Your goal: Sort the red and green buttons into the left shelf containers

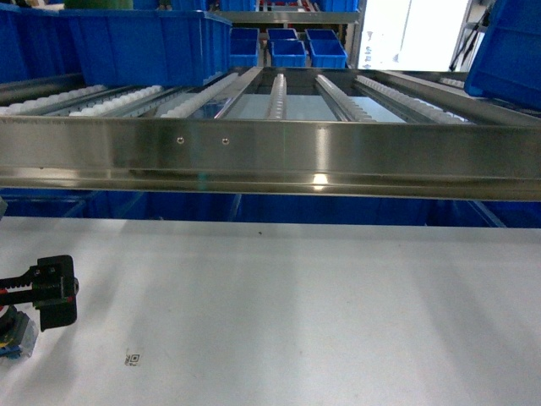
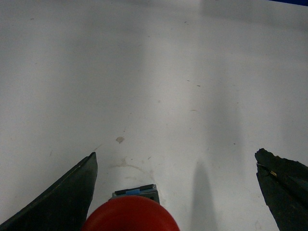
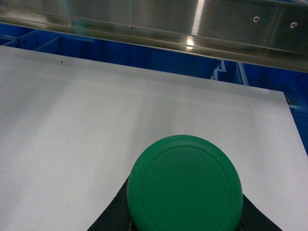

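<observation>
The steel front rail point(image 1: 270, 156) of the roller shelf serves as the landmark. Below and in front of it spreads the white surface point(image 1: 296, 313), and behind and above it sit the large blue bins point(image 1: 127, 42) on the rollers at the left, with small blue trays point(image 1: 287, 46) farther back near the middle.

Far below the rail's left end, at the near-left edge of the surface, the left gripper point(image 1: 46, 292) shows as a black block with a blue-grey piece point(image 1: 15, 338) just beneath it. In the left wrist view this left gripper point(image 2: 175, 192) has its jaws released and spread wide apart, two dark fingers point(image 2: 62, 202) at either side of the picture. The red button point(image 2: 130, 214) sits between them nearer the left one; whether that finger touches it cannot be told. Its blue-grey base point(image 2: 137, 192) rests on the surface.

The right gripper is out of the head view. In the right wrist view the green button point(image 3: 185, 185) fills the lower middle, its cap facing the camera, with black gripper parts point(image 3: 115, 211) hugging it on both sides at the bottom edge; the jaws appear clenched on it. It hangs over the surface short of the rail point(image 3: 154, 19), which crosses the top of that view with blue bins showing beneath it.
</observation>
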